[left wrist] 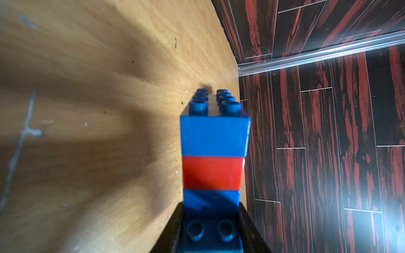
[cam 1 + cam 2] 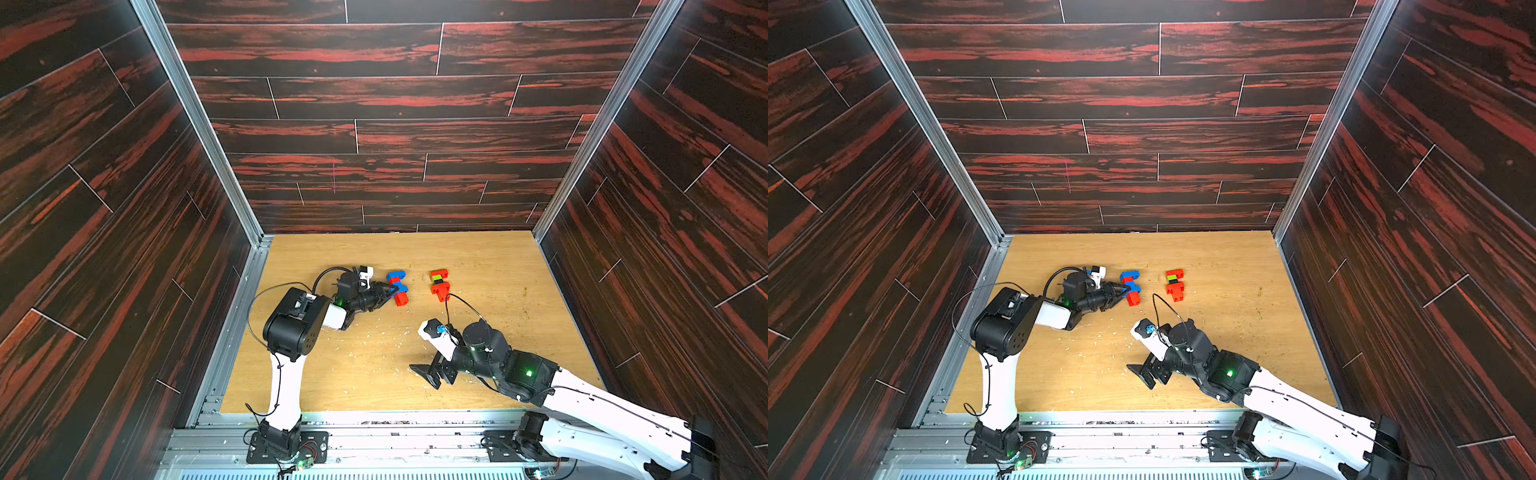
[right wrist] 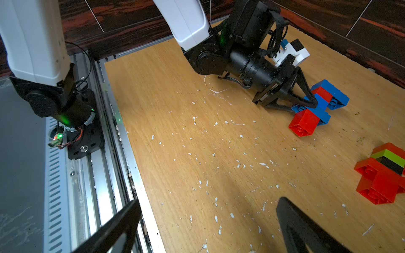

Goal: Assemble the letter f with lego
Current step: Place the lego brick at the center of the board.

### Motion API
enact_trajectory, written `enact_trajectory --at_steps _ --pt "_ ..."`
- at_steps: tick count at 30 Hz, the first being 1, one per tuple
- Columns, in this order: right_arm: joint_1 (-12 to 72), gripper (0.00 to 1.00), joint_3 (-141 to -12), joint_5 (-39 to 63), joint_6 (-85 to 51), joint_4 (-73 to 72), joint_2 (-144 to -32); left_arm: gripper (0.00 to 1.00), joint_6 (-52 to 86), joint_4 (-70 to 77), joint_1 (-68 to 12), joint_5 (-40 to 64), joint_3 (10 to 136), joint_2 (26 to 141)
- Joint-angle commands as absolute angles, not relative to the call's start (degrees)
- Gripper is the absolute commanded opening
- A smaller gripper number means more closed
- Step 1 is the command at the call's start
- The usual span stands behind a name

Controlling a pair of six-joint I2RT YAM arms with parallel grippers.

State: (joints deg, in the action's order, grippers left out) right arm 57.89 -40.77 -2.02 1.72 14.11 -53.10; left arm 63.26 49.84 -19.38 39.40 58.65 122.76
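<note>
Assembly looked done: two finished f's lay apart on the bench (image 2: pixel 498 332). The left tool (image 3: pixel 311 101) clamped the blue-red stack (image 2: pixel 398 286); the red-green-black stack (image 2: pixel 439 284) lay at its three o'clock. The right tool (image 3: pixel 209 200) gaped wide, empty.

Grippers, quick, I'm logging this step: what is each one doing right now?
Left gripper: shut on the blue-and-red lego stack, which lies on the table.
Right gripper: open, holding nothing.
</note>
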Motion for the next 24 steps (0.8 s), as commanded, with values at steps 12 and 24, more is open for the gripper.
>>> enact_trajectory --at_steps 12,24 --pt "58.5 0.98 -42.0 -2.4 1.6 15.2 -53.3 0.26 60.8 42.4 -19.1 36.9 62.0 123.4" --pt "58.8 0.98 -41.7 -2.6 1.5 15.0 -53.3 0.37 60.0 39.1 -19.3 36.2 63.5 123.9"
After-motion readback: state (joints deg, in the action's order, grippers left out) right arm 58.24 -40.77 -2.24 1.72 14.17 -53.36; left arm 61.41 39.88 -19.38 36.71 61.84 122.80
